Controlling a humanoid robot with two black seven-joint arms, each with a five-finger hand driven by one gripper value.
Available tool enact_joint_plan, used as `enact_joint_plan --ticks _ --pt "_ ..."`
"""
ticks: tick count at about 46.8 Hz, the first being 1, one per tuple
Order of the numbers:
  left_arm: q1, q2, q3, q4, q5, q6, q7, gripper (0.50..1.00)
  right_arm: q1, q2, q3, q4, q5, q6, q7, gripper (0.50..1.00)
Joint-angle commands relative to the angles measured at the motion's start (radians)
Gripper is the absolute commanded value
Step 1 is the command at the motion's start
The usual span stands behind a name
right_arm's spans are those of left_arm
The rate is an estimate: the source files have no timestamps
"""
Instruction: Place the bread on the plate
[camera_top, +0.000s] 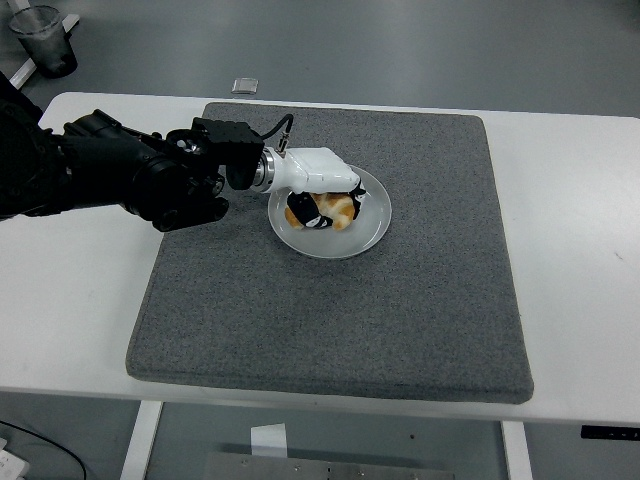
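1. Bread (333, 209) sits low over the plate's left-centre, w/ the left hand (322, 200) curled around it from above; dark fingers (318, 222) wrap its front and far side. Can't tell if the bread's underside is resting on the plate or just above it.
2. Plate (362, 236) is white, round, lying on the grey mat (330, 300) toward its back half; the mat covers most of the desk (580, 250). Left arm (120, 175) reaches in low across the mat's left edge. Right arm not in view.
3. Judgement: task is nearly done, only release and withdrawal left.
4. Risks: fingers hooked under the bread could drag it off the rim when pulling back; lifting out at a slant may nudge the plate across the mat; opening too early, if not yet seated, lets the bread roll.
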Motion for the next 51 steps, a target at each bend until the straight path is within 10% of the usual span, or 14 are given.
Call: enact_joint_plan --ticks 1,28,33,43,46,51 --pt "0.003 0.0 0.0 0.004 0.0 0.0 0.0 0.5 0.0 0.0 0.0 0.0 0.0 0.0 0.0 0.932" --pt "0.022 0.0 0.0 0.011 0.0 0.001 0.006 0.5 0.0 0.0 0.0 0.0 0.0 0.0 0.0 0.932" --pt "0.023 0.0 -0.003 0.011 -0.002 0.014 0.006 0.705 0.0 0.0 0.0 0.0 0.0 0.0 0.0 0.932" --pt "0.025 0.0 -0.005 0.011 -0.003 0.02 0.008 0.769 0.0 0.0 0.0 0.0 0.0 0.0 0.0 0.932" --pt "0.025 0.0 -0.012 0.008 -0.008 0.023 0.006 0.962 0.0 0.0 0.0 0.0 0.0 0.0 0.0 0.932" --pt "0.023 0.0 -0.017 -0.001 -0.018 0.023 0.006 0.994 0.0 0.0 0.0 0.0 0.0 0.0 0.0 0.932"
